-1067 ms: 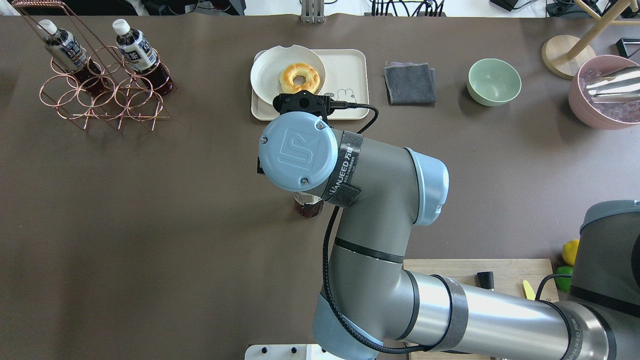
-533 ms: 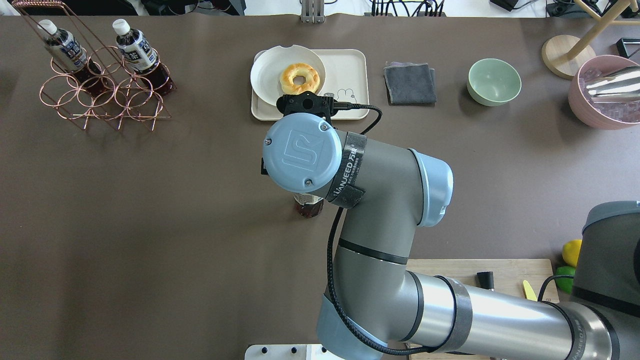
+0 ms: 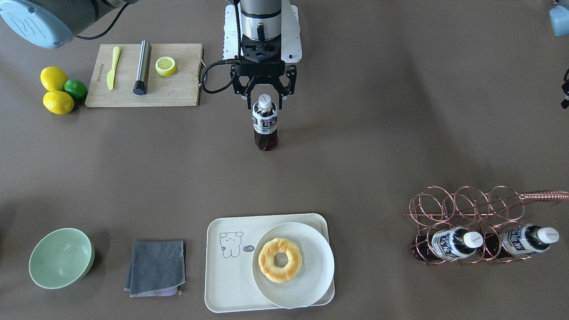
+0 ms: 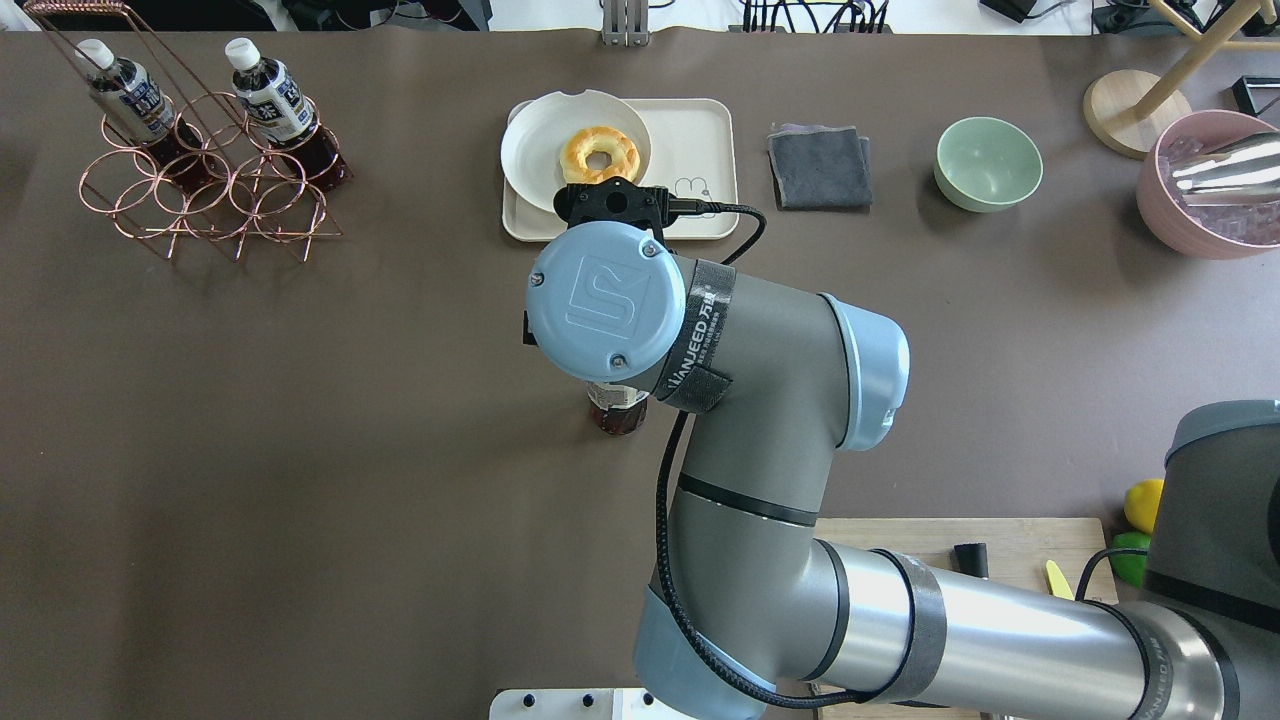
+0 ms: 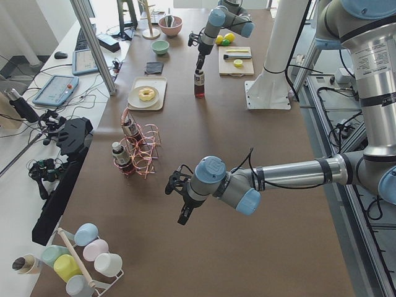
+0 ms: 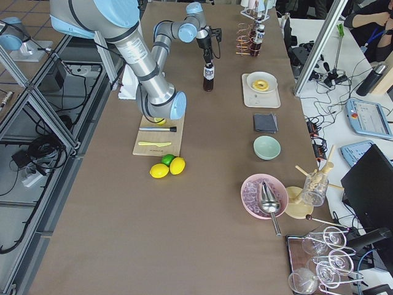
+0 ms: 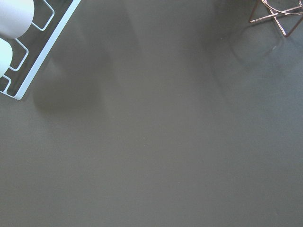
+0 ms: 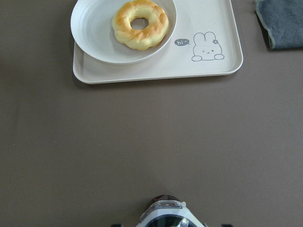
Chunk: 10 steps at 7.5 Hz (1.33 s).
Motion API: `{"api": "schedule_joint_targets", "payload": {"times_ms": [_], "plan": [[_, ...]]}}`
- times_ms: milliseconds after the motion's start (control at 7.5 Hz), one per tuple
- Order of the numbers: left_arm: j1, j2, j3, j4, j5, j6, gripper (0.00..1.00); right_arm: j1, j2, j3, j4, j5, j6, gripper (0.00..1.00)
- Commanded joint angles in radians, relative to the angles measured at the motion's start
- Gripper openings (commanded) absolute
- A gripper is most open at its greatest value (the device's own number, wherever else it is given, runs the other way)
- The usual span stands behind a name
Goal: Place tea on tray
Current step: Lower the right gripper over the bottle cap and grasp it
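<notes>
The tea bottle (image 4: 615,412) is seen upright on the brown table (image 4: 300,450), largely hidden under the right arm (image 4: 760,400). Well apart, the tray (image 4: 692,135) is occupied by a plate (image 4: 535,150) bearing 1 doughnut (image 4: 600,155). 2 similar bottles (image 4: 270,100) are held in a copper wire rack (image 4: 200,212).

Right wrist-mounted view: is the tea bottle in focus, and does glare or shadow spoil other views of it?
Right wrist-mounted view: the small clear plastic tea bottle with white cap is a blur at the bottom edge; the cream-white rectangular plastic tray is sharp. Exterior front-facing view: bottle sharp, evenly lit, no glare, soft shadow only.
</notes>
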Motion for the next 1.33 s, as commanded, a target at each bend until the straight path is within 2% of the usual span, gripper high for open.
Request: {"api": "schedule_joint_targets", "payload": {"times_ms": [0, 133, 267, 800, 1200], "plan": [[0.0, 0.0, -0.002, 0.0, 0.0, 0.0, 1.0, 0.001, -0.003, 0.0, 0.0, -0.008, 0.0, 0.54], [-0.001, 0.0, -0.003, 0.001, 0.0, 0.0, 1.0, 0.002, -0.002, 0.0, -0.005, -0.008, 0.002, 0.14], [0.0, 0.0, -0.003, 0.001, 0.0, 0.0, 1.0, 0.001, 0.0, 0.002, -0.009, -0.01, 0.002, 0.0], [-0.001, 0.0, -0.006, 0.0, 0.0, -0.002, 1.0, 0.022, 0.013, 0.015, -0.014, -0.002, -0.001, 0.0], [-0.001, 0.0, -0.006, 0.0, 0.0, -0.002, 1.0, 0.135, 0.026, 0.014, -0.023, 0.003, -0.116, 0.0]]}}
